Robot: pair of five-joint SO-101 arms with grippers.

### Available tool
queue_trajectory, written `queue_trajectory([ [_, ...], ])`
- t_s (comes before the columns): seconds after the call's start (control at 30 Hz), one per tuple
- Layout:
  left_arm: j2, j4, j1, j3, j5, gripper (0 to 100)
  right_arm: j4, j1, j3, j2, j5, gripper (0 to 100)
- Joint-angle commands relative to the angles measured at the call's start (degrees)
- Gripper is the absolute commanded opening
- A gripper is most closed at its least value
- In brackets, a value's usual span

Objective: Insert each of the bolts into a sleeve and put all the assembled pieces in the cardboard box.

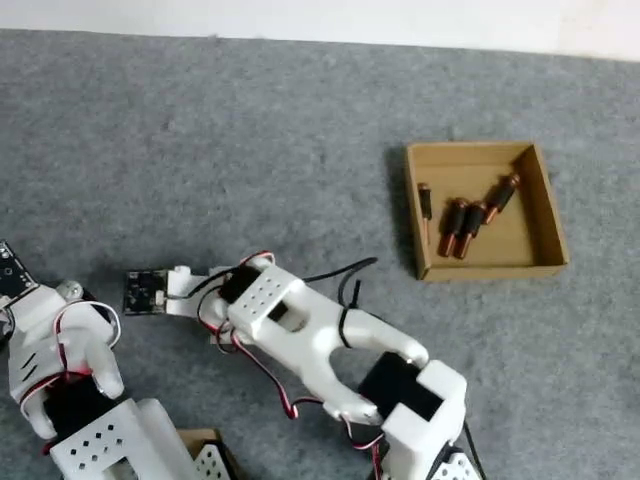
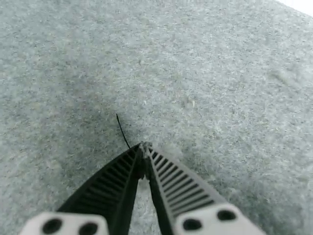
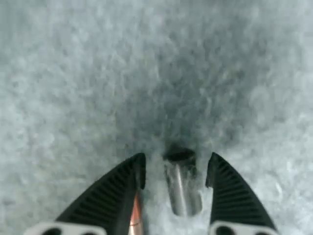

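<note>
One sleeve [image 3: 183, 191], lying between spread right fingers [image 3: 117, 193]

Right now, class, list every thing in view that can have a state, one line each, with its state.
Left claw: shut, empty.
Right claw: open, gripping nothing.
Sleeve: on the carpet, inside the open right claw, not gripped.
Cardboard box: open-topped, holding pieces.
Three copper pieces: lying inside the box.
Thin rod: lying in the box beside one wall.
</note>
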Motion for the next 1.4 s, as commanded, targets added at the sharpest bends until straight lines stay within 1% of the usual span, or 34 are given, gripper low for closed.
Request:
queue_trajectory([
  [0.0, -0.7, -1.2, 0.9, -0.3, 0.5, 0, 1.2, 2.4, -2.4, -3.4, 0.8, 18.4],
  [0.1, -0.7, -1.1, 0.8, -0.3, 0.4, 0, 1.1, 3.1, -2.4, -3.4, 1.2, 18.4],
  [0.23, -0.7, -1.1, 0.7, -0.2, 0.4, 0, 1.1, 3.2, 0.3, -3.2, 4.2, 18.4],
  [0.33, -0.7, -1.1, 0.8, -0.2, 0.4, 0, 1.0, 3.0, 2.1, -2.3, 4.3, 18.4],
  [0.5, -0.7, -1.1, 0.8, -0.2, 0.4, 0, 0.9, 3.0, 1.8, 3.6, 4.3, 18.4],
  [0.67, -0.7, -1.1, 0.8, -0.2, 0.4, 0, -2.7, 2.2, 0.4, 7.0, 4.0, 18.4],
  [0.83, -0.7, -1.1, 0.9, -0.2, 0.4, 0, -2.9, 1.8, 0.2, 8.3, 4.0, 18.3],
  [0.9, -0.7, -1.1, 0.9, -0.2, 0.4, 0, -2.9, 1.9, 0.1, 8.4, 4.0, 15.9],
  [1.03, -0.7, -1.1, 0.9, -0.1, 0.4, 0, -2.9, 1.9, 0.1, 8.6, 4.4, 2.9],
  [1.07, -0.7, -1.1, 0.9, -0.1, 0.4, 0, -2.9, 1.8, 0.1, 8.6, 4.5, 1.2],
  [1.17, -0.7, -1.1, 0.9, 0.0, 0.4, 0, -5.3, 2.0, 0.3, 8.6, 3.8, 1.0],
  [1.23, -0.7, -1.1, 0.9, 0.1, 0.4, 0, -7.7, 2.3, 0.2, 8.6, 0.8, 1.0],
  [1.3, -0.7, -1.6, 0.9, 0.8, 0.4, 0, -8.0, 2.9, 0.2, 8.5, -1.8, 0.8],
  [1.37, -0.7, -2.5, 0.9, 1.3, 0.4, 0, -8.0, 3.3, 0.1, 8.3, -1.8, 0.5],
])
